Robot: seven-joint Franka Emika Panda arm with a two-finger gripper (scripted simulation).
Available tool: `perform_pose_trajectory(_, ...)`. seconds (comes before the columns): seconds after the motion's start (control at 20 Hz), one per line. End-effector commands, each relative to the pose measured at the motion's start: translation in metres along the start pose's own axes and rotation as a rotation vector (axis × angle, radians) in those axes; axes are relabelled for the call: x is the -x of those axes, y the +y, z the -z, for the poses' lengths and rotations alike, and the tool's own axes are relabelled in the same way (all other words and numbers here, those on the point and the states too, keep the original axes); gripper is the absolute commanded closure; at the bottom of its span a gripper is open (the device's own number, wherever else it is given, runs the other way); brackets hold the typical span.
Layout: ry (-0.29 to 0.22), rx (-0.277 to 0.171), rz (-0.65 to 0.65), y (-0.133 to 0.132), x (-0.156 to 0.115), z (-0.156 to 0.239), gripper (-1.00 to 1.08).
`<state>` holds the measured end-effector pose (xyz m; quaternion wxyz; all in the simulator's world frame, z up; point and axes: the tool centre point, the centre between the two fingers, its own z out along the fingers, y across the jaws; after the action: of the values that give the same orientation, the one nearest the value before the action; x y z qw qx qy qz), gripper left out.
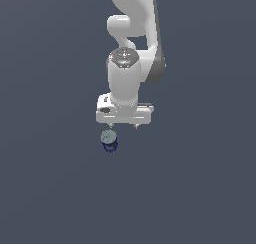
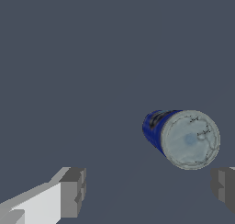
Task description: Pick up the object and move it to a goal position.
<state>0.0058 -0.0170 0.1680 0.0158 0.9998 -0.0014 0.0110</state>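
The object is a small blue can [image 1: 109, 141] with a silvery-grey round top, standing upright on the dark grey floor just in front of the white arm. My gripper [image 1: 123, 125] hangs above and slightly to the exterior view's right of it, fingers spread wide and empty. In the wrist view the can [image 2: 183, 137] shows its grey lid and blue side, lying off the line between the two grey fingertips [image 2: 73, 191], not between them. The gripper [image 2: 149, 188] is open.
The white arm [image 1: 131, 48] rises behind the gripper at the top of the exterior view. A plain dark grey floor [image 1: 200, 188] lies all around.
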Motion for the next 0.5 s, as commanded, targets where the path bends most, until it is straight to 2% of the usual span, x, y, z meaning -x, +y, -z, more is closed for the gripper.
perform_pose_trajectory(0.0, 0.0, 0.0, 0.0, 0.0, 0.0, 0.0, -0.92)
perform_pose_trajectory(0.45, 0.039, -0.019, 0.051, -0.02, -0.011, 0.023, -0.92)
